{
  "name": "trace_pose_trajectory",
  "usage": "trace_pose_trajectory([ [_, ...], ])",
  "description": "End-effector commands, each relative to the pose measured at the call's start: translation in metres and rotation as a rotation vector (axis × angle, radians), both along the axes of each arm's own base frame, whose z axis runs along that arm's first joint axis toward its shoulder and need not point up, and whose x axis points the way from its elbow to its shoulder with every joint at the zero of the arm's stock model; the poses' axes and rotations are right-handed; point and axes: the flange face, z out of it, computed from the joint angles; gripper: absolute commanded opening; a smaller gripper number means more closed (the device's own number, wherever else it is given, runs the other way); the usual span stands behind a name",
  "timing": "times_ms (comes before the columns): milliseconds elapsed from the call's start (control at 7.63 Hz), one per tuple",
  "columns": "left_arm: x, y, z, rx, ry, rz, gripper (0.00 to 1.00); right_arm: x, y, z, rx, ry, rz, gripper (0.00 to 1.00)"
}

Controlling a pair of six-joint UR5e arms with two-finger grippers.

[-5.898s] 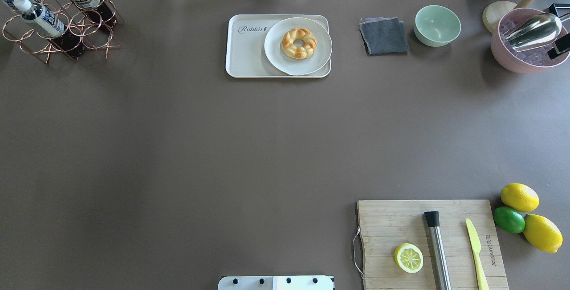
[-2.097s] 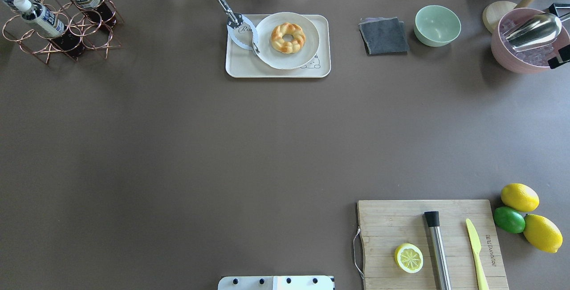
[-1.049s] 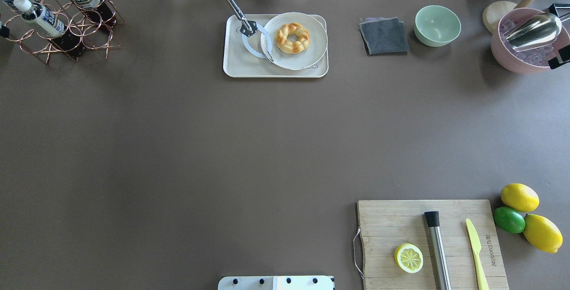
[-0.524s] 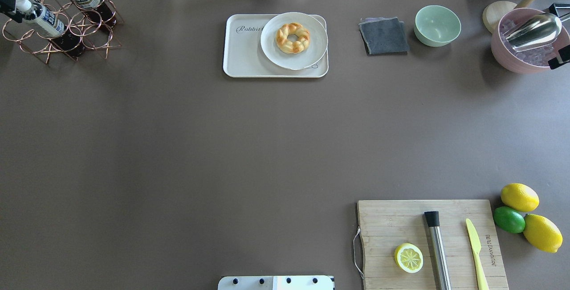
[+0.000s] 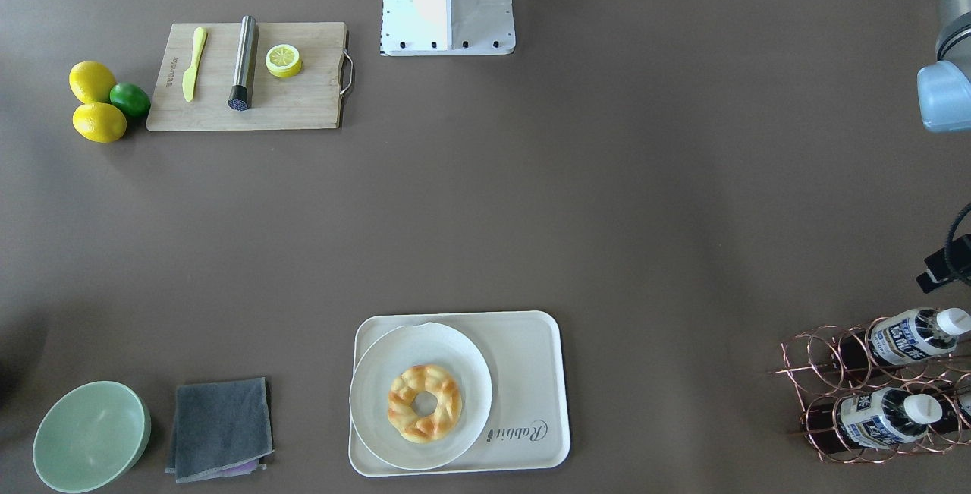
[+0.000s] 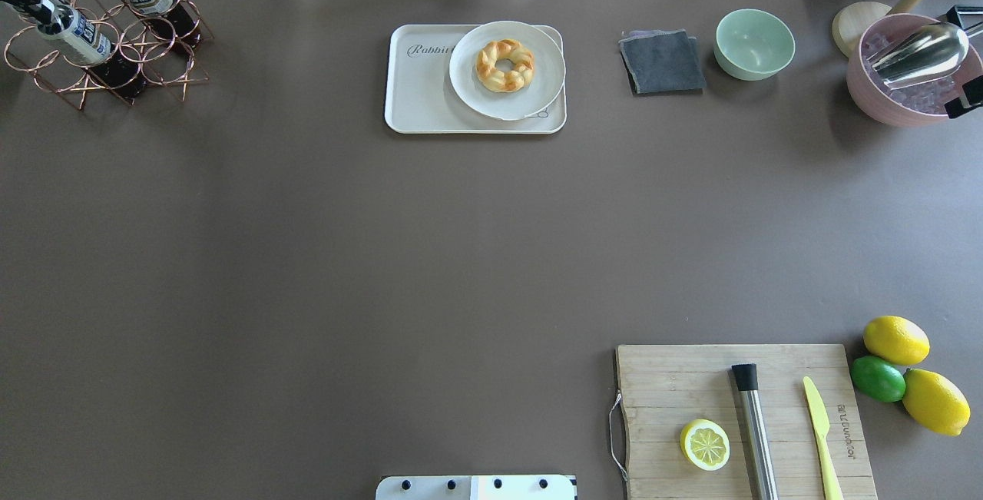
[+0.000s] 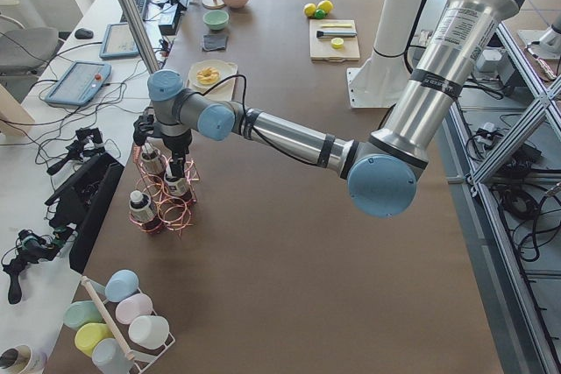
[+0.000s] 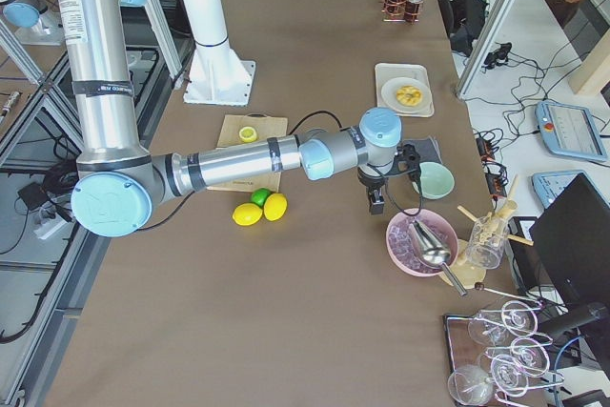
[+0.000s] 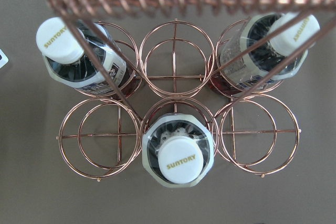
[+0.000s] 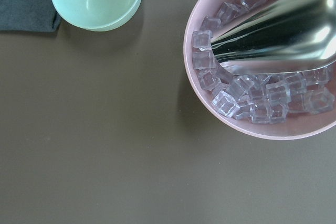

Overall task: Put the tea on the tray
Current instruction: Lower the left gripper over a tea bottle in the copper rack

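The metal tongs that pushed the round white plate (image 6: pixel 537 97) are gone and the left hand (image 6: pixel 31 1) has come over the copper wire rack (image 6: pixel 146 51), so picking can begin; the cream rectangular plastic tray (image 6: pixel 418 97) has bare space. Only the left wrist view shows the small clear bottle of dark tea (image 9: pixel 178 156) centred below in its ring; the hand is almost fully open

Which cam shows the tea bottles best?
Left wrist: all three bottles straight down in the rack, caps readable. Front-facing shows two labels at its edge; overhead shows them small in its corner; side views, tiny.
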Motion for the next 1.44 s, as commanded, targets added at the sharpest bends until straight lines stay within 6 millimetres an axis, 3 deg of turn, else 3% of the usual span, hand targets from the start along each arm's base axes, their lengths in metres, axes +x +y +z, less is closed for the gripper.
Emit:
trace_pose_trajectory([
  [0, 0.004, -0.012, 0.013, 0.010, -0.014, 0.043, 0.86, 0.000, 0.000, 0.000, 0.000, 0.000, 0.001, 1.00],
  [262, 0.009, -0.021, 0.014, 0.009, -0.014, 0.047, 0.81, 0.000, 0.000, -0.001, 0.002, 0.000, 0.001, 1.00],
  [786, 0.009, -0.025, 0.017, 0.028, -0.010, 0.045, 0.81, 0.000, 0.000, -0.001, -0.005, 0.000, 0.007, 1.00],
  [1311, 0.011, -0.032, 0.011, 0.034, -0.009, 0.046, 0.66, 0.001, 0.003, 0.003, -0.013, 0.002, 0.007, 1.00],
])
